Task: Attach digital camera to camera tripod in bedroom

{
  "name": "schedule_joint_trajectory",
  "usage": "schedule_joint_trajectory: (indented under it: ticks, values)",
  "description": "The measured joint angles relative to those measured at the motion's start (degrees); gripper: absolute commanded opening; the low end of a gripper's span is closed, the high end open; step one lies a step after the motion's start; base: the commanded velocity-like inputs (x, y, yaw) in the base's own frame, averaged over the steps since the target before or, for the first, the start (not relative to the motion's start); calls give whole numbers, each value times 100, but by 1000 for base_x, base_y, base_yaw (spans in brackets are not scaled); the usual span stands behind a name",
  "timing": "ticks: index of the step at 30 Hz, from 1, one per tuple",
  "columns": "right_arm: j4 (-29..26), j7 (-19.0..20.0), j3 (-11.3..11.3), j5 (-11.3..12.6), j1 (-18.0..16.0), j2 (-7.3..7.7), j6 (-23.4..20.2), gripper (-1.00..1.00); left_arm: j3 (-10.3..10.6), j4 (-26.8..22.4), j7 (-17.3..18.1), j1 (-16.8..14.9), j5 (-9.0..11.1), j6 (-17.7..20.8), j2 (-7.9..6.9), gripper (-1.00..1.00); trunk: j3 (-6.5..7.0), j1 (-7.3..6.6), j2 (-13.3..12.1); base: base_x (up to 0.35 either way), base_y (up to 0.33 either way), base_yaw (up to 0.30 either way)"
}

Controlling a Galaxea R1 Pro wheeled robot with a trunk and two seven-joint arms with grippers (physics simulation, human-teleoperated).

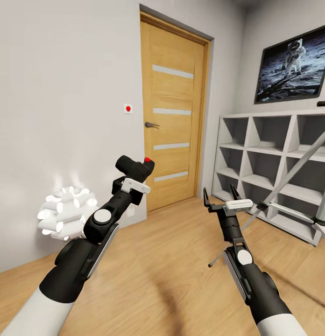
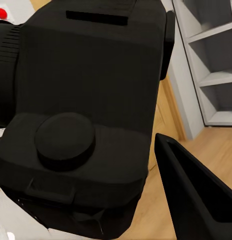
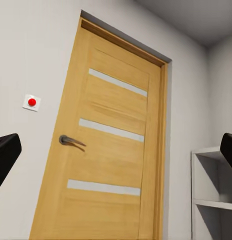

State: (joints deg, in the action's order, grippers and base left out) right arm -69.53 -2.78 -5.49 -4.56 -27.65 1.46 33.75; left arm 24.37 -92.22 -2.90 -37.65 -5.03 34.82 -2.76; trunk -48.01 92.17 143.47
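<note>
Tripod (image 1: 293, 186) beside shelving (image 1: 256, 154), head view.

Bright, even, flat render light throughout. One blown-out glowing lamp (image 1: 65, 211) sits low against the wall (image 1: 64, 93) left of the door (image 1: 174, 112), casting pale glare streaks on the wall just above it. Soft dark arm shadows fall on the floor (image 1: 167, 261) below the door. Head view keeps straight lines straight toward its edges. In left wrist view the digital camera (image 2: 86, 100) looms close, matte black, soft-edged.

Oak door (image 1: 174, 112), grey shelving (image 1: 270, 163), plank floor (image 1: 167, 270).
</note>
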Motion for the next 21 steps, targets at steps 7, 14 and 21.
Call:
schedule_joint_trajectory:
  ticks: [7,14,21]
  values:
    - [0,0,0,0,0,0,0,100,0,5,-1,0,0,1,1,-100,155,-18,-9,0,0,0]
    - [1,-4,0,0,0,0,0,100,0,8,0,0,0,1,0,-100,310,-36,-19,0,0,0]
    - [0,-3,0,0,0,0,0,100,0,9,0,0,0,1,2,-100,458,-92,-105,0,0,0]
